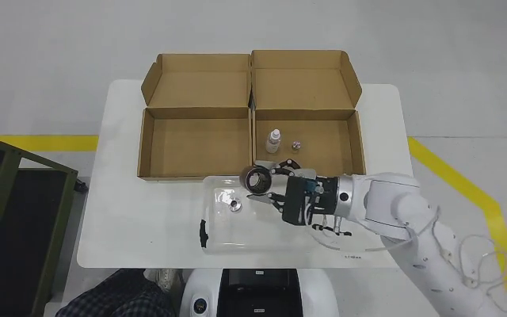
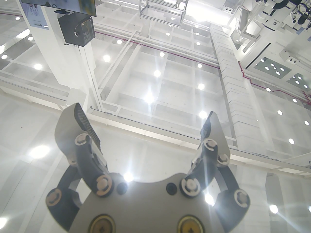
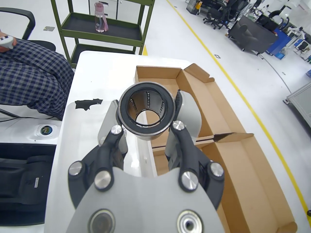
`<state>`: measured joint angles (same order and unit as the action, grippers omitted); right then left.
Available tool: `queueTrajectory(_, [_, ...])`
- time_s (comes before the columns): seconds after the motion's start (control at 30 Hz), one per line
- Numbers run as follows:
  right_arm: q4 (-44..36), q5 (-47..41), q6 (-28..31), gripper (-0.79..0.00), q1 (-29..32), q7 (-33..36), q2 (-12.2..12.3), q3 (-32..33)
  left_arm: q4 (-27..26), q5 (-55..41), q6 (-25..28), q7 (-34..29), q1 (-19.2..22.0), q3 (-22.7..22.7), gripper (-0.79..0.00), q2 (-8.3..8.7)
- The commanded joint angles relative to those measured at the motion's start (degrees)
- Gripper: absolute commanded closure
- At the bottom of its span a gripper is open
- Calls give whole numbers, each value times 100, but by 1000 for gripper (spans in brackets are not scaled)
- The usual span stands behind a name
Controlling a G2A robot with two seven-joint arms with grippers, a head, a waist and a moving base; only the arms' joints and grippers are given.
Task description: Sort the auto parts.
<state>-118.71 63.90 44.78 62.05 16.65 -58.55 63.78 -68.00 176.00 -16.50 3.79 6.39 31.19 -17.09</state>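
Note:
My right gripper (image 3: 147, 112) (image 1: 263, 184) is shut on a metal cylindrical bearing (image 3: 147, 109) (image 1: 255, 180) with black end rings, held above the far edge of a clear plastic tray (image 1: 238, 238). A small round metal part (image 1: 235, 204) lies in the tray's left part. The right cardboard box (image 1: 333, 150) holds a small white bottle-shaped part (image 1: 273, 141) and a small round metal piece (image 1: 296, 144). The left cardboard box (image 1: 194, 147) is bare inside. My left gripper (image 2: 143, 122) points up at the ceiling, open, with nothing between its fingers.
Both boxes stand side by side at the table's far half with lids folded back. A black scrap (image 1: 203, 232) sits at the tray's left edge. A green cart (image 3: 97, 22) stands beyond the table, and a seated person's checked trouser legs are beside it.

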Motion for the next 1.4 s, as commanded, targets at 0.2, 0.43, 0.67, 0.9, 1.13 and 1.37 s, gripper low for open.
queueTrajectory(0.2, [-174, -190, -73, 0, -158, -45, 12, 309, 0, 0, 0, 0, 0, 0, -785, 0])
queueTrajectory(0.43, [-316, -338, -162, 0, -259, -126, 13, 499, 0, 0, 0, 0, 0, 0, -785, 0])
queueTrajectory(0.67, [-400, -421, -152, 0, -344, -256, 4, 556, 0, 0, 0, 0, 0, 0, -785, 0])
queueTrajectory(0.9, [-395, -373, -180, 0, -380, -411, -7, 575, 0, 0, 0, 0, 0, 0, -785, 0])
queueTrajectory(1.13, [-378, -372, -231, 0, -392, -487, -14, 620, 0, 0, 0, 0, 0, 0, -785, 0])
queueTrajectory(1.37, [-344, -342, -222, 0, -380, -531, -22, 596, 0, 0, 0, 0, 0, 0, -785, 0])
